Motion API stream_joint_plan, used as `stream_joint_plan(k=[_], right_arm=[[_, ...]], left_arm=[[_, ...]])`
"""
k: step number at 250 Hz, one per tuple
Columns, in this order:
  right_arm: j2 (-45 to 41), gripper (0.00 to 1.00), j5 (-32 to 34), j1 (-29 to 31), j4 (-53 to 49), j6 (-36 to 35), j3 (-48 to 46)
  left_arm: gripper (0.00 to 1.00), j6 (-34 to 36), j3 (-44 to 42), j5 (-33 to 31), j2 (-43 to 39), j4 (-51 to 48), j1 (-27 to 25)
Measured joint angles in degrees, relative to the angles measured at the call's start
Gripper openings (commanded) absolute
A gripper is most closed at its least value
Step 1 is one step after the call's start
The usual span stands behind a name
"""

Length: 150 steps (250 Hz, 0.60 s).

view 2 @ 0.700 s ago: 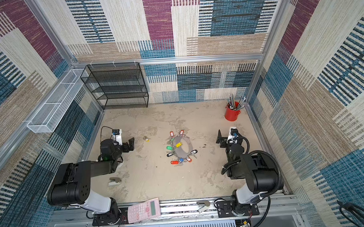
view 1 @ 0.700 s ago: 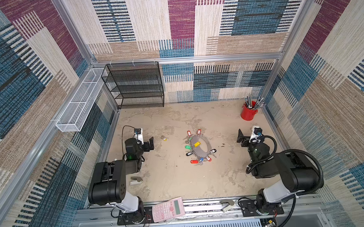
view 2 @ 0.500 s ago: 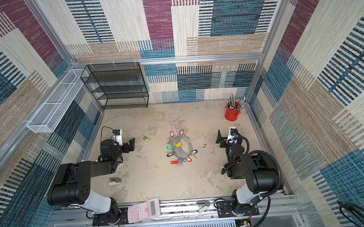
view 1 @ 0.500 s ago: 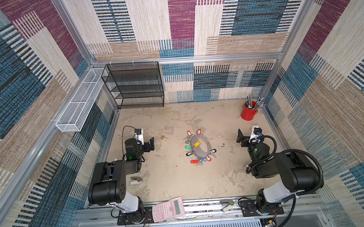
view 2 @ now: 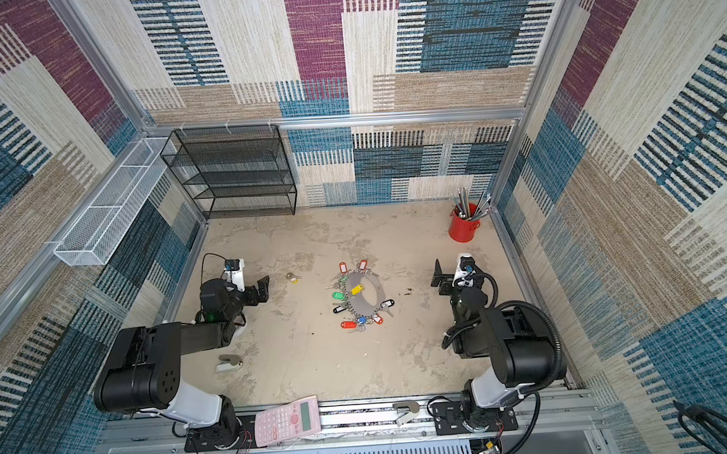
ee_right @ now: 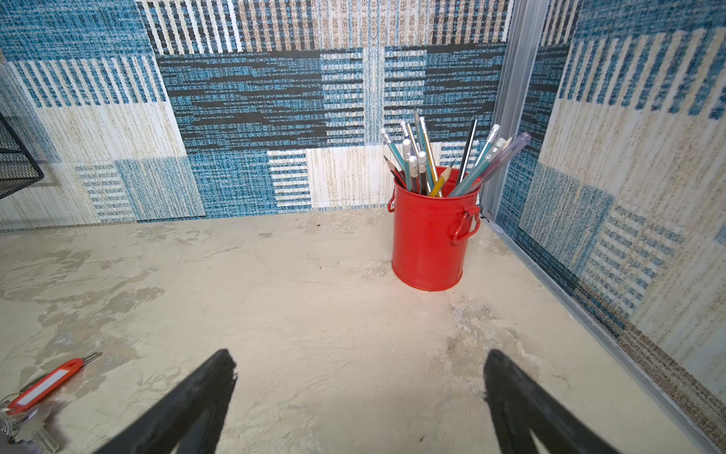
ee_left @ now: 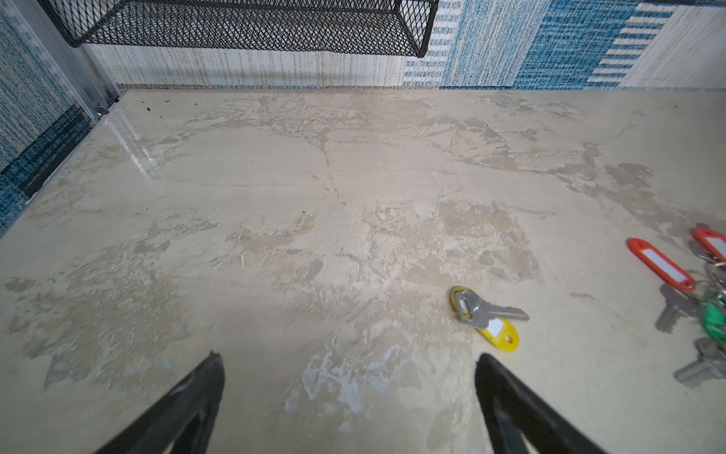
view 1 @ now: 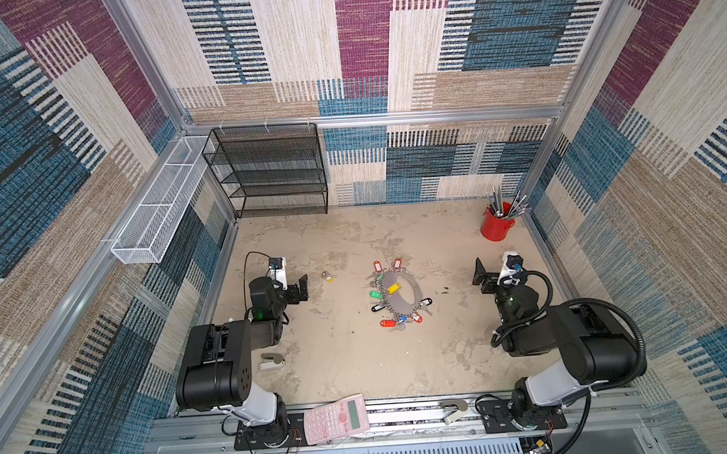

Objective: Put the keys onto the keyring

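Left arm: folded low; black left gripper wide, holding nothing; yellow-tagged silver keys at its 2 o'clock. Right arm: folded low; right gripper wide; grey C-shaped keyring at 9 o'clock.

Silver keys with yellow tag. Grey keyring, tags red, green, yellow, black, blue. Mottled beige counter. Red pot, black mesh shelf, pink calculator. Striped blue, maroon, beige walls.

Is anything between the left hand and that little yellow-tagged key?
Nothing: bare table separates the left hand from the keys in the left wrist view.
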State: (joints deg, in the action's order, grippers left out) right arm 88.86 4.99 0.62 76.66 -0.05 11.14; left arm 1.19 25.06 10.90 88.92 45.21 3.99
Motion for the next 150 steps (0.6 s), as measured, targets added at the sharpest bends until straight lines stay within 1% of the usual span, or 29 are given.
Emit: stream_joint_plan(k=[150], right_arm=[[0.00, 1.00, 0.00, 0.00, 0.11, 0.00, -0.33]], left_arm=[[1.00, -0.15, -0.04, -0.55, 0.00, 0.00, 0.04]])
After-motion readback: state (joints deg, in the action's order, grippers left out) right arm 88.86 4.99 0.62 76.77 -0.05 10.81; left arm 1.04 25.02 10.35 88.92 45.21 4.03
